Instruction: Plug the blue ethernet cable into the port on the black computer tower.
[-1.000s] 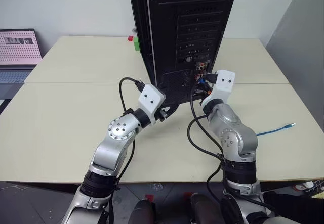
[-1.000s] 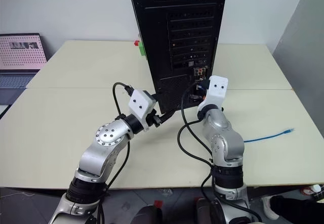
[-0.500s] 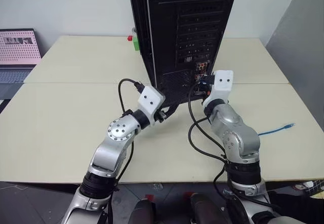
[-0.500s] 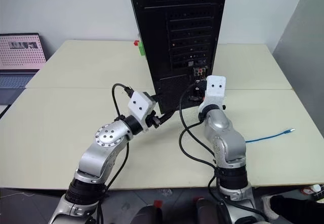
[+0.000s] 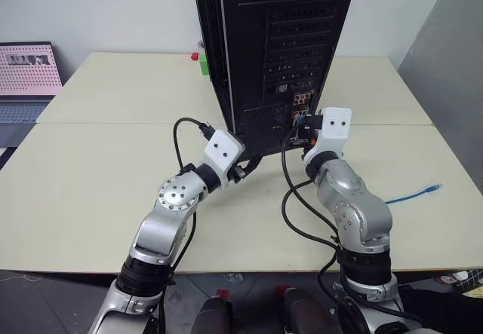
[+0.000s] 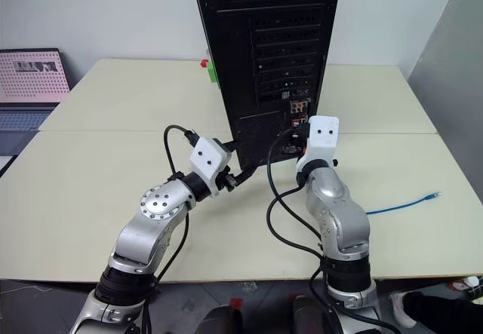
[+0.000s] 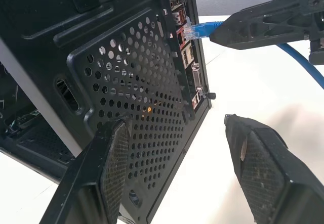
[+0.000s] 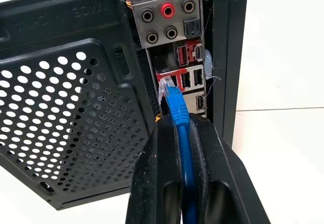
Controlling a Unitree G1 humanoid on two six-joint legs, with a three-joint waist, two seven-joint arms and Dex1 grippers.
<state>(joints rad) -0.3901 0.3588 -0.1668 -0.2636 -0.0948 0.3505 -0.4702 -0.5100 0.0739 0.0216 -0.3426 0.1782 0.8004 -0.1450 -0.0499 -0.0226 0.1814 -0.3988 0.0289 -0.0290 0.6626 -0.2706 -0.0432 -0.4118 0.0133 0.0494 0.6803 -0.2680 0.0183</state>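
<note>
At port (image 8: 163, 78) | right gripper (image 8: 178, 128) pinches blue ethernet cable (image 8: 177, 107) | left gripper (image 7: 177, 148) spread

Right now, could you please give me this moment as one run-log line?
right gripper: shut on blue ethernet cable | plug at black computer tower I/O panel, not seated | left gripper: open beside tower's mesh vent

- Looks like an office or robotics test lab.
- Two plain cream rectangular tables (image 5: 106, 176) pushed together before a bare white wall (image 5: 98, 10).
- Tall black metal computer tower (image 5: 275, 47) standing at the far middle.
- Open laptop with a pink-lit screen (image 5: 29, 70) at the far left.
</note>
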